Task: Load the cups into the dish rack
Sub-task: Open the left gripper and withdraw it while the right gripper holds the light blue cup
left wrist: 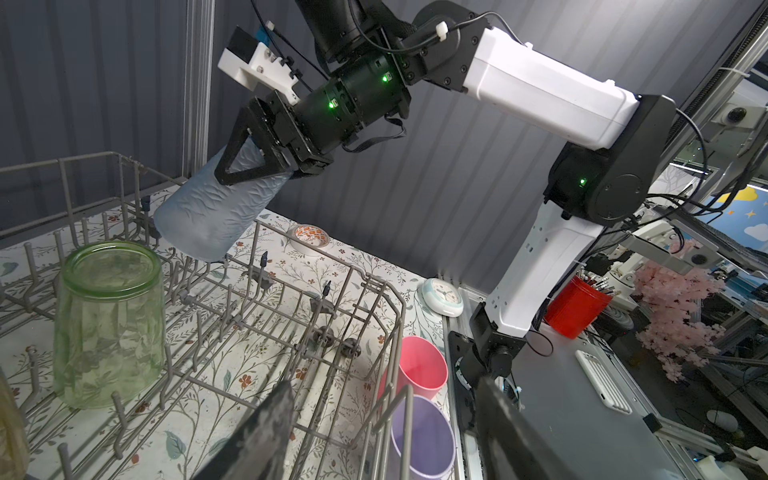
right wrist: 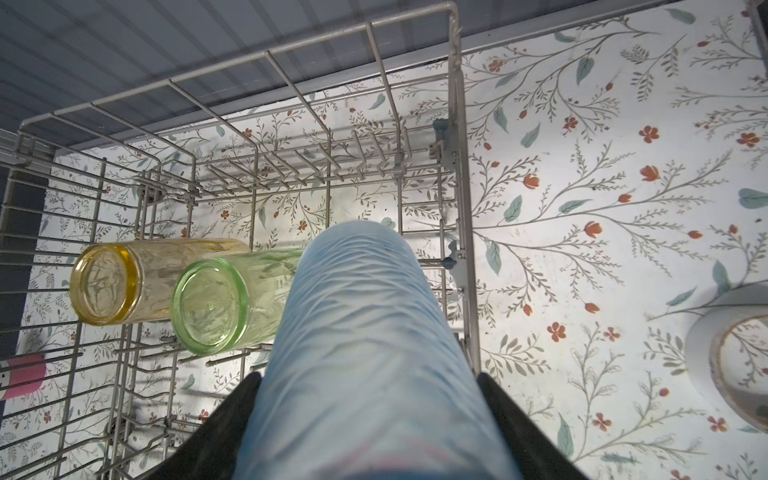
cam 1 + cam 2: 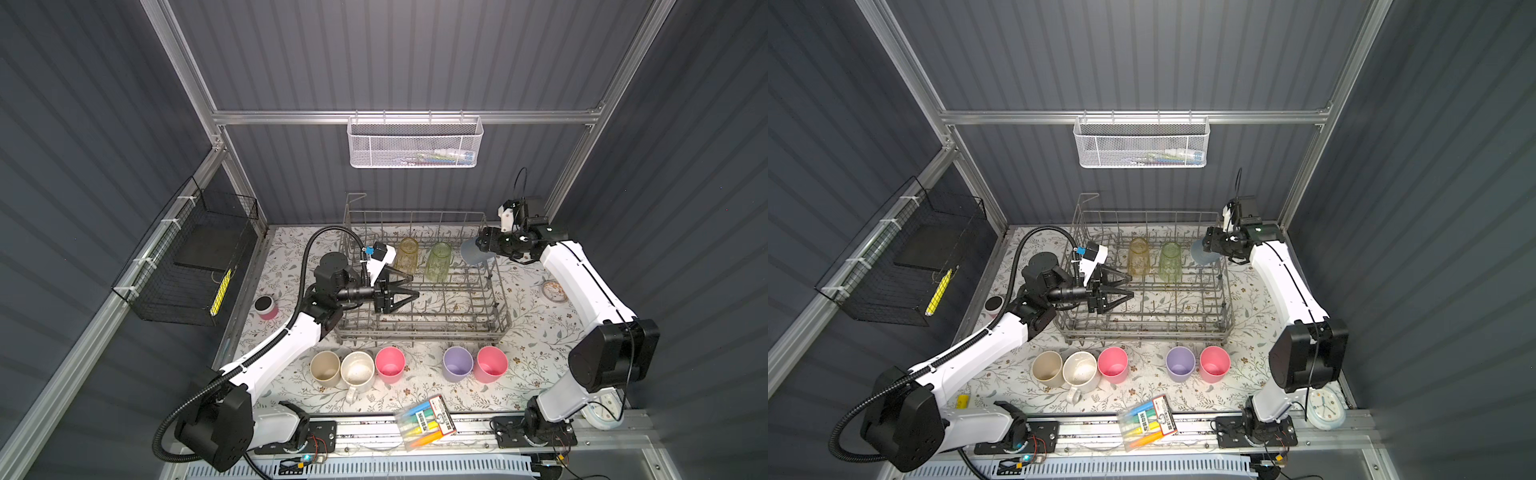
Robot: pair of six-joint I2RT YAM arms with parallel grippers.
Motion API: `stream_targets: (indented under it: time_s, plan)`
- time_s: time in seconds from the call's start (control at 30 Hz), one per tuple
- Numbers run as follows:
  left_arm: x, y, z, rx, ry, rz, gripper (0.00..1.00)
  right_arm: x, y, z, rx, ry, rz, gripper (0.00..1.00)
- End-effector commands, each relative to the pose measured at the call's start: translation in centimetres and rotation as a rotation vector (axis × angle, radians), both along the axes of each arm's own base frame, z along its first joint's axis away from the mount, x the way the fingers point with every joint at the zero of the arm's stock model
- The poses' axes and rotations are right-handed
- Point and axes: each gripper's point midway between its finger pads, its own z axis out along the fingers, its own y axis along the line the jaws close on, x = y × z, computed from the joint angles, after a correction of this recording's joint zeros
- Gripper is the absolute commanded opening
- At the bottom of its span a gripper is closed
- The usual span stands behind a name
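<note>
The grey wire dish rack point(image 3: 415, 332) point(image 2: 465, 208) holds an amber glass point(image 3: 406, 253) point(image 2: 108, 282) and a green glass point(image 3: 438, 259) point(image 1: 110, 324), both upside down. My right gripper point(image 3: 484, 245) point(image 2: 369, 378) is shut on the clear-blue tumbler point(image 3: 471, 251) point(image 1: 216, 208), tilted over the rack's far right corner. My left gripper point(image 3: 409, 291) point(image 1: 382, 436) stands open and empty above the rack's middle. In front of the rack stand a beige tumbler point(image 3: 325, 368), a cream mug point(image 3: 357, 370), a pink tumbler point(image 3: 390, 363), a lilac tumbler point(image 3: 457, 363) and another pink tumbler point(image 3: 491, 363).
A tape roll point(image 3: 555, 291) lies right of the rack and a pink pot with a black top point(image 3: 266, 307) left of it. A marker pack point(image 3: 426, 422) and a clock point(image 3: 602, 415) sit at the front edge. A white mesh basket point(image 3: 415, 143) and a black wire basket point(image 3: 187, 257) hang on the walls.
</note>
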Motion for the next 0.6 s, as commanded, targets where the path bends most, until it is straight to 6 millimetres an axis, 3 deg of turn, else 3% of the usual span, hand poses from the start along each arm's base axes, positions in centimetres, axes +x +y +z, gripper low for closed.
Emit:
stream_targets:
  time_s: [0.0,0.27,0.57]
  plan:
    - [-0.3,0.3,0.1,-0.001,-0.021,-0.005,0.69,0.4,-0.1,0.8,-0.036,-0.018,0.005,0.21]
    - [0.0,0.0,-0.2,0.001,-0.013,-0.014,0.69,1.3,-0.7,-1.0,-0.100,0.023,-0.010,0.22]
    - [0.2,-0.1,-0.5,0.004,-0.008,-0.016,0.68,1.9,0.1,-2.6,-0.089,0.062,0.011,0.23]
